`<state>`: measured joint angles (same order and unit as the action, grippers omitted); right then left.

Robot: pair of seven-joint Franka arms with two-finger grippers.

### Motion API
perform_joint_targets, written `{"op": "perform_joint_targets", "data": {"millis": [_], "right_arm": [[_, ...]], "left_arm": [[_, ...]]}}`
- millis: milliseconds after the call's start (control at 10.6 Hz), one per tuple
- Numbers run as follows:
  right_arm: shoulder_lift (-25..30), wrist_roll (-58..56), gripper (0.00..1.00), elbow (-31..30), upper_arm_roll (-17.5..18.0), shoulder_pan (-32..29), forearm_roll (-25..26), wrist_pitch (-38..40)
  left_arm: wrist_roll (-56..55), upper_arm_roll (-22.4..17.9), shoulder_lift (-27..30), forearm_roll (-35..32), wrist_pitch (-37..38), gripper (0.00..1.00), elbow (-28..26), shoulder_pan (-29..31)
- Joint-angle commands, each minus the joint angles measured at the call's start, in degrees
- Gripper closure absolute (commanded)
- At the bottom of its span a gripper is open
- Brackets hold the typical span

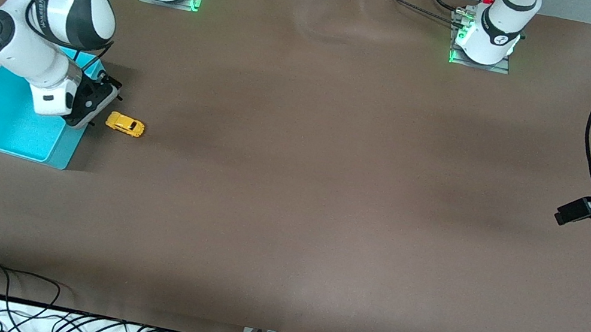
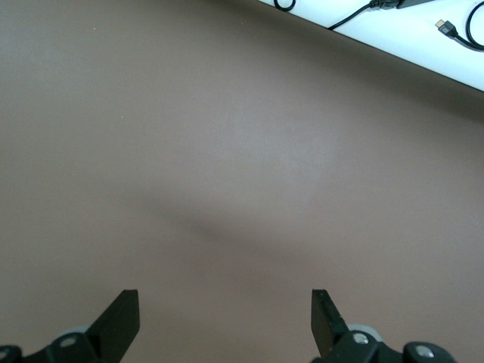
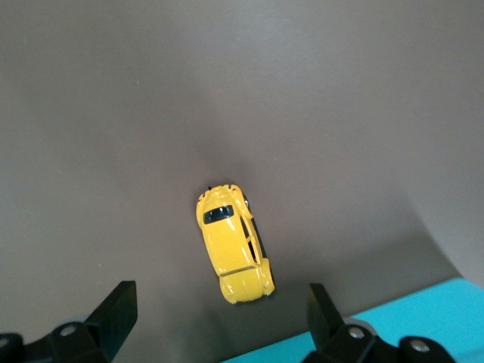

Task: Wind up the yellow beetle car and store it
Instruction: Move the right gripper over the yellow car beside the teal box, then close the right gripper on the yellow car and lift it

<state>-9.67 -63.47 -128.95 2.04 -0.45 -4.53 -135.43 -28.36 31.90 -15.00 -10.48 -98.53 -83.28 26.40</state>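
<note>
front view. brown table [image 1: 326, 196] fills the frame. yellow toy car [image 1: 125, 124] sits on the table in the left-middle of the frame, just beside the teal bin [image 1: 5, 121] and not in it. long axis of the car runs roughly across the frame, tilted slightly downward toward frame right; which end is the nose cannot be told here. right gripper [image 1: 94, 103] hangs over the bin's edge, close to the car but apart from it. left gripper [image 1: 576, 212] shows at the right edge of the frame, over bare table, well apart from the car; that arm waits.

left wrist view. left gripper [image 2: 225, 321] with fingers spread wide, nothing between them. only bare table [image 2: 227, 151] below, with a white strip and cables in the upper right corner.

right wrist view. right gripper [image 3: 219, 321] with fingers spread wide and empty. car [image 3: 233, 243] lies at frame centre, above the fingertips and between their lines, on the table [image 3: 340, 113]. long axis runs nearly top to bottom, leaning a little to the lower right; the end with the dark window points to the upper part of the frame. a corner of the bin [image 3: 423, 325] shows at lower right.

risks, as judgement. the car is small and rounded, and may squirt out of a squeeze that lands off centre or skew to its length. it rolls, so a brushing finger could push it away. the bin edge is close and a descending finger might catch it.
</note>
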Motion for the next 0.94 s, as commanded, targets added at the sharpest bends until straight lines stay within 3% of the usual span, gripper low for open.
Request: {"op": "perform_joint_targets", "data": {"millis": [0, 472, 850], "right_arm": [[-0.3, -8.9, 0.0, -3.6, 1.8, -0.6, 0.0, -6.4], [-4.1, -18.3, 0.0, -6.9, 2.3, -1.7, -0.1, -16.5], [-6.8, -19.1, 0.0, -6.9, 2.3, -2.4, -0.2, -18.6]], "left_arm": [[1.3, 0.2, -0.2, 1.2, 0.8, 0.0, 0.5, 0.3], [1.3, 0.2, -0.7, 1.2, 0.8, 0.0, 0.7, 0.8], [2.0, 0.2, -1.0, 1.2, 0.8, 0.0, 0.8, 0.8]]}}
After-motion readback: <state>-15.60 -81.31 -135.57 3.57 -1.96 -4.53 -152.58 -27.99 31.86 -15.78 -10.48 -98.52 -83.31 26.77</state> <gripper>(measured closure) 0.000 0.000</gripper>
